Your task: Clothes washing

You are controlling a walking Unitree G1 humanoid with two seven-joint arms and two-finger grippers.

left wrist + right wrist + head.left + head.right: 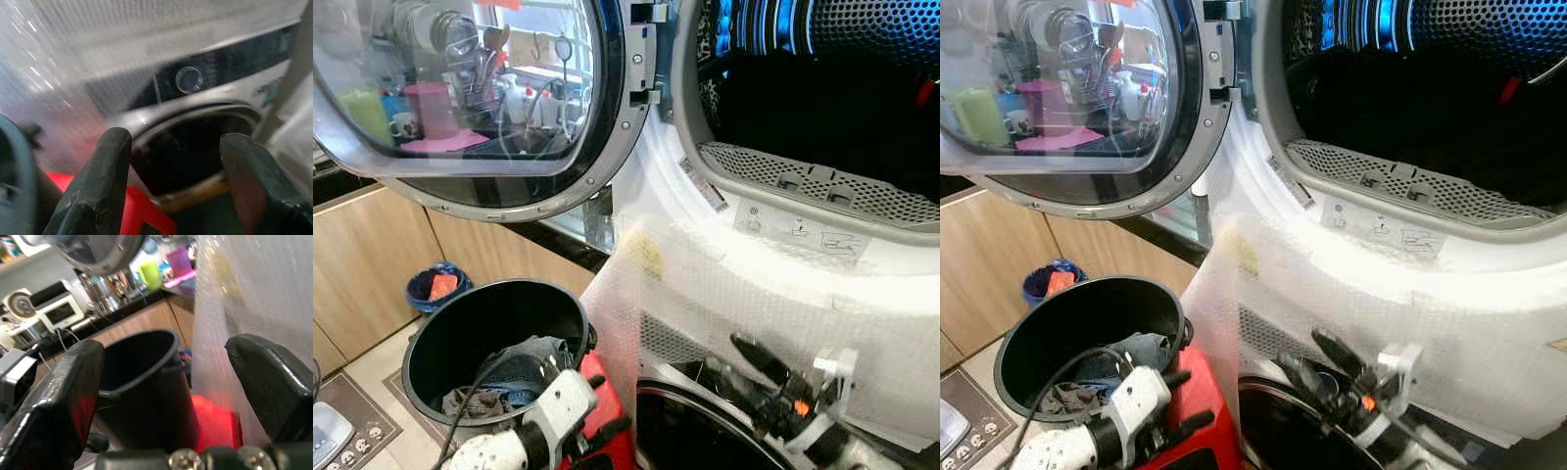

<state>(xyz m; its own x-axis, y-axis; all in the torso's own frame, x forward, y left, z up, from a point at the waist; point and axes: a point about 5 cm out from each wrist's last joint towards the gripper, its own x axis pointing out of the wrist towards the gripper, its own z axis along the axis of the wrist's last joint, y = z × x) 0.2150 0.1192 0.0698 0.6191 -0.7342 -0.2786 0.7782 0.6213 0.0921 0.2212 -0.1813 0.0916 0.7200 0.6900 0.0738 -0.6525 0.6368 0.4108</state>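
**Dryer open above, clothes in black bucket below**

While the upper machine (773,225) stands with its round glass door (460,98) swung wide to the left, its perforated drum (1489,29) shows blue-lit at the top and dark inside. A sheet of bubble wrap (754,294) hangs over the white front under the opening. Below it sits a second machine (195,132) with a dark control strip, a round knob and a dark porthole.

A black bucket (440,343) stands on the floor left of the machines, just beside a red stool (1200,397). The clothes (514,377) lie crumpled at its bottom: blue-grey and dull grey fabric, loosely heaped, well below the rim.

Left gripper (607,436) hangs low beside the bucket, over the red stool; its fingers (98,186) are spread apart, holding nothing. Right gripper (759,377) is before the lower machine, under the bubble wrap; its fingers (63,396) are likewise parted and empty.

A small blue bin (437,286) stands by the wooden cabinets (372,264).
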